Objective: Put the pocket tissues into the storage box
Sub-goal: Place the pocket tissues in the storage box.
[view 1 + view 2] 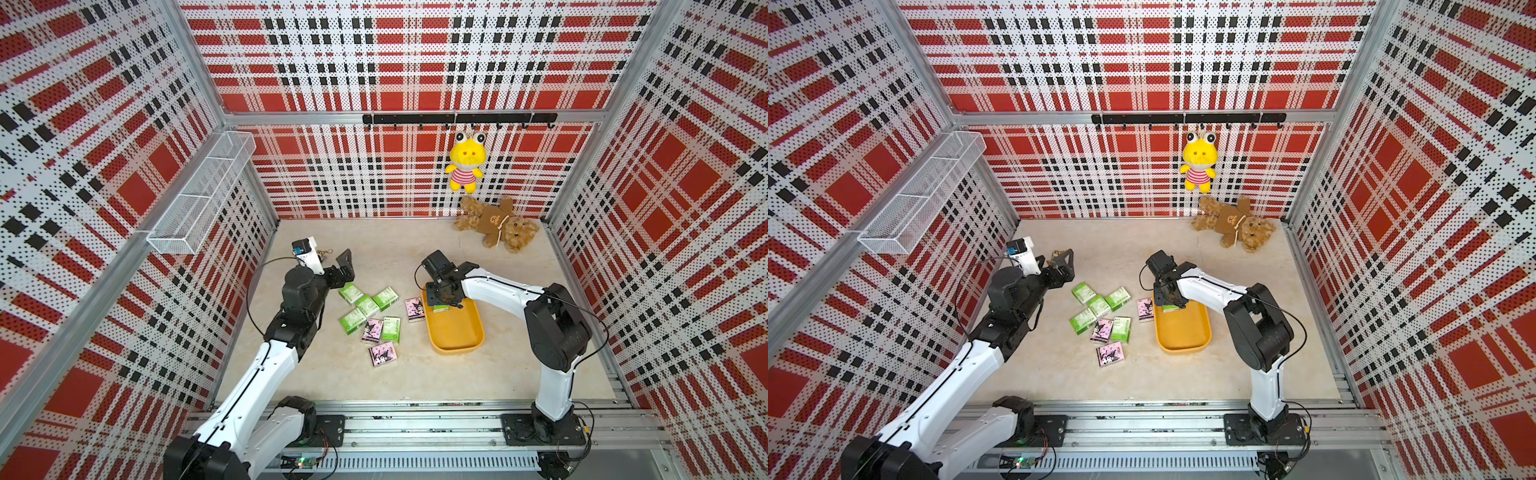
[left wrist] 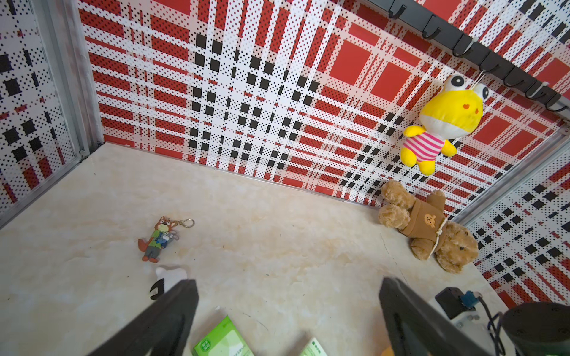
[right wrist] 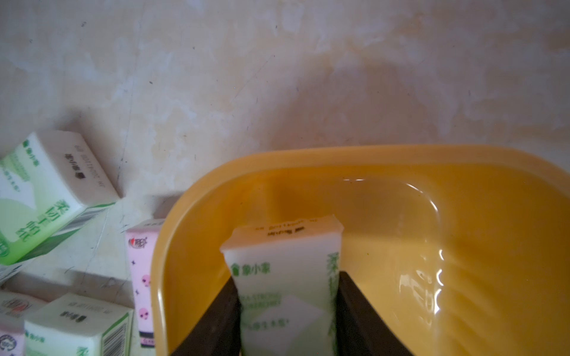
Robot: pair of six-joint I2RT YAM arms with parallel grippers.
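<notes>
The right gripper (image 3: 287,277), jaws half open, clamps 1 green packet (image 3: 282,246) of pocket tissues over the yellow storage box (image 3: 462,234). The left gripper (image 2: 287,283) hangs wide open and empty above the table (image 1: 374,249). Beside the box lie 5 loose green packets (image 1: 367,305) and 3 pink packets (image 1: 383,354).

A robot test cell in a lab, dressed to look homely — 3 perforated walls (image 1: 415,62) printed in red, black and white plaid sit in aluminium framing (image 1: 194,54). The left arm (image 1: 266,370) and right arm (image 1: 552,386) are bolted to a metal rail (image 1: 415,428) along the front of a marble-look tabletop (image 1: 374,249). A hook rail (image 1: 436,118), a wire basket (image 1: 199,195), a frog plush (image 1: 464,160) and a teddy bear (image 1: 494,220) furnish it.
</notes>
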